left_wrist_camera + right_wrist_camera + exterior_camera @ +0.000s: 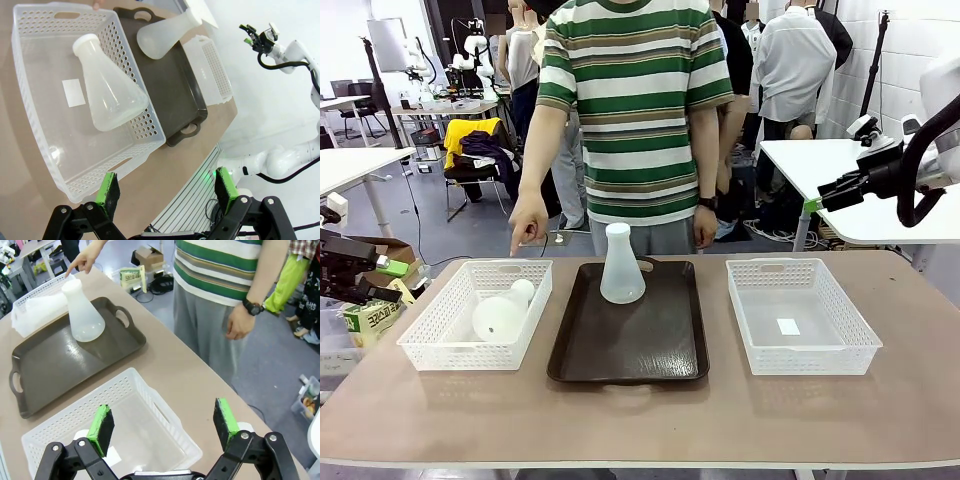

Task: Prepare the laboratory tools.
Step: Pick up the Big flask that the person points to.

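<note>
my left claw [166,192] and right claw [162,427] hang spread, empty. the lying flask [500,315] barely shows against its basket [460,356]; the upright flask [621,270] stands on the tray [620,352].

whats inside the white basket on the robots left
One frosted conical flask lying on its side, and a small white label on the basket floor. The floor directly under the flask is covered.

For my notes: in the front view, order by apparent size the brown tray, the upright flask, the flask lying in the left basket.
brown tray
upright flask
lying flask
Flasks look close; the lying one is foreshortened, so unsure.
</note>
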